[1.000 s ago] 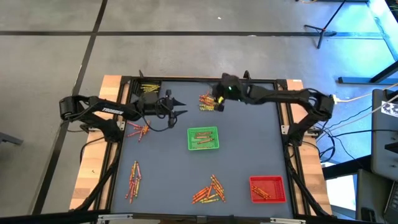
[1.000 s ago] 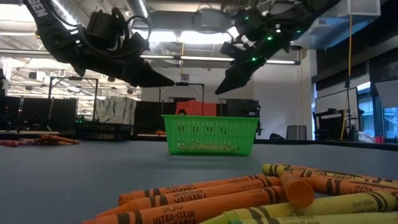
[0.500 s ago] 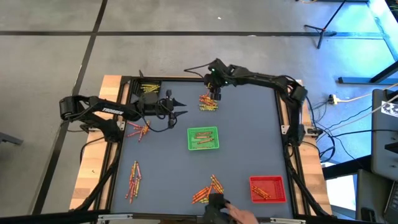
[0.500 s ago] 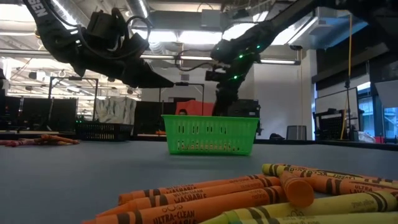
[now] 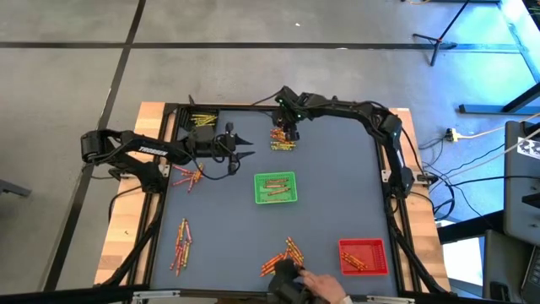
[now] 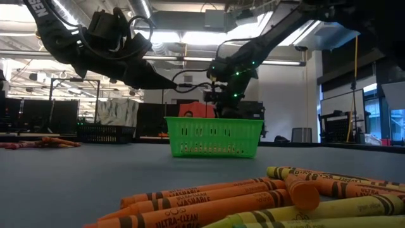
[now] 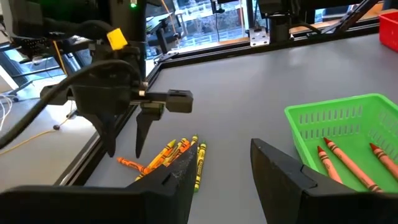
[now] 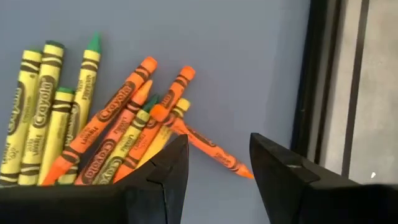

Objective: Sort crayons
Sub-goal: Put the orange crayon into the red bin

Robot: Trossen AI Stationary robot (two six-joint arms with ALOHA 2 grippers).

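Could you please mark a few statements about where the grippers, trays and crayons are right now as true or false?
1. The right gripper hangs over a crayon pile near the table's far edge. True.
2. The green tray is empty. False: crayons lie in it.
3. The left gripper holds a crayon. False: its fingers are open with nothing between them.
4. The red tray sits at the near right corner. True.
5. A person's hand shows at the near edge. True.
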